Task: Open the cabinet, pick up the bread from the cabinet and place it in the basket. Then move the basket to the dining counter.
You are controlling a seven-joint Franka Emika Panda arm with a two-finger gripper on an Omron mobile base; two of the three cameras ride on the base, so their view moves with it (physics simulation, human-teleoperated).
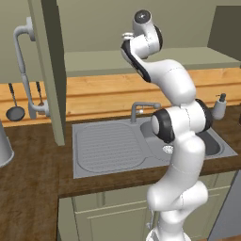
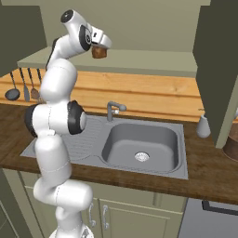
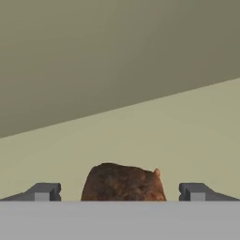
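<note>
Up inside the open cabinet (image 2: 139,60), the hand (image 3: 120,192) is spread wide with the bread (image 3: 123,183) between its fingers, not yet pinched. Closing off-centre could nudge the loaf deeper along the shelf or clip only its edge.

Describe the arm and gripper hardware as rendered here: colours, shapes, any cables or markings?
The arm is glossy white, built of rounded, bulbous segments with dark bands and caps at the joints. No cables or markings show. The gripper has two small, dark grey, blocky fingertips.
</note>
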